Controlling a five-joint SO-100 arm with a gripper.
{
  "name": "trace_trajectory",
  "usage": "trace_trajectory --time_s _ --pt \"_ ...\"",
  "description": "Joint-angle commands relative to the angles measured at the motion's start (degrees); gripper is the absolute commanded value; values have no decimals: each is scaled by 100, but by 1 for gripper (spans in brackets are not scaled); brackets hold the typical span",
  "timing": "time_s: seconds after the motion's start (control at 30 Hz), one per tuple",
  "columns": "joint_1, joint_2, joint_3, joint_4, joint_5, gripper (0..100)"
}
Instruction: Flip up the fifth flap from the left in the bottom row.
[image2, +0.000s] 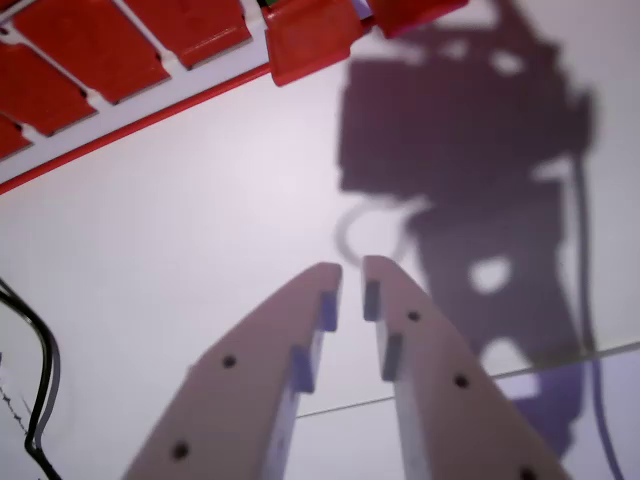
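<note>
Flaps on the red board sit along the top edge of the shot, well above the gripper, and honestly I can't tell which one is the fifth since the board is cut off at the top and left, so only a handful of red panels with white gaps between them show up. One flap sticks out lower than its neighbours, past the board's red rim, and looks tilted, though how far it's lifted is hard to judge from this angle. Below the board it's just a plain white desk, smooth and bare, with a seam running across it near the fingers. Those two pale fingers are nearly closed, only a thin slit between the tips, holding nothing and well apart from the board. A big dark shadow of the arm falls right of the gripper. A black cable loops at the left edge, mostly out of frame.
</note>
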Motion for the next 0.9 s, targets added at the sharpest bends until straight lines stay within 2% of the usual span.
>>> trace_trajectory --time_s 0.0,0.87 --pt "-53 -149 -712 -132 44 2" --pt "-97 -2065 -2180 -519 237 2"
